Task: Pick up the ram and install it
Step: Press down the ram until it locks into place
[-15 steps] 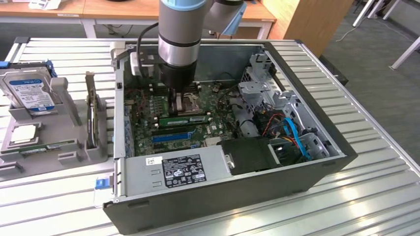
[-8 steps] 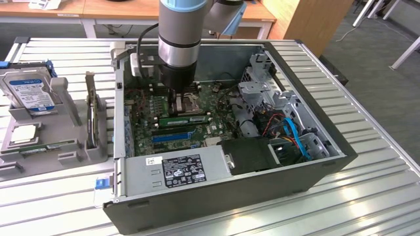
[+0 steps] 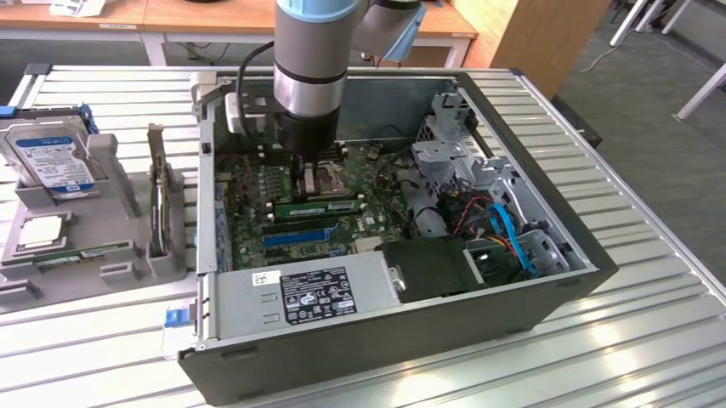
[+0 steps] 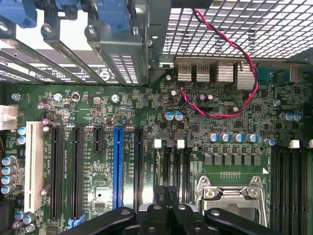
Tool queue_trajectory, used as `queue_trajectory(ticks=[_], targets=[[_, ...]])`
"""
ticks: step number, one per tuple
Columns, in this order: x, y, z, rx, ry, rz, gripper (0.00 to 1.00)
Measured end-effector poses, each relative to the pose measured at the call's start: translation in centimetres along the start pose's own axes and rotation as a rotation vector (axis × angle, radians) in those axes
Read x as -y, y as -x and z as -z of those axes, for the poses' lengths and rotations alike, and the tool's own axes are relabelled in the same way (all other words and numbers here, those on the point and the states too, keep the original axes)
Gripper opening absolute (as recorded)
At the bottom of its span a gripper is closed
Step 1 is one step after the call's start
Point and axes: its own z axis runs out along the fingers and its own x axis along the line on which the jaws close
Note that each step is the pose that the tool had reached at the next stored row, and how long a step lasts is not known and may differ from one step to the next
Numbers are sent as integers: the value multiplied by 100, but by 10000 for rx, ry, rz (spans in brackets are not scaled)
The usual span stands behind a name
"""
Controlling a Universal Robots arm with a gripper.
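Green flat RAM stick (image 3: 319, 206) lies on the motherboard mid-case, long axis parallel to the blue slot (image 3: 301, 233) | black gripper (image 3: 308, 174) directly above its end nearer the case's rear wall, fingers down | jaw state: fully shut, nothing visibly grasped

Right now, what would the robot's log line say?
arm: inside open computer case | gripper: low over motherboard, by CPU socket | ram: green stick right beside gripper, contact unclear
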Motion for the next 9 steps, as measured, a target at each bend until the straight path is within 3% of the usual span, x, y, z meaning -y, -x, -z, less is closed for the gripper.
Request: queue_trajectory(ticks=[9], targets=[[0,-13,-5,3,-2,0,10]])
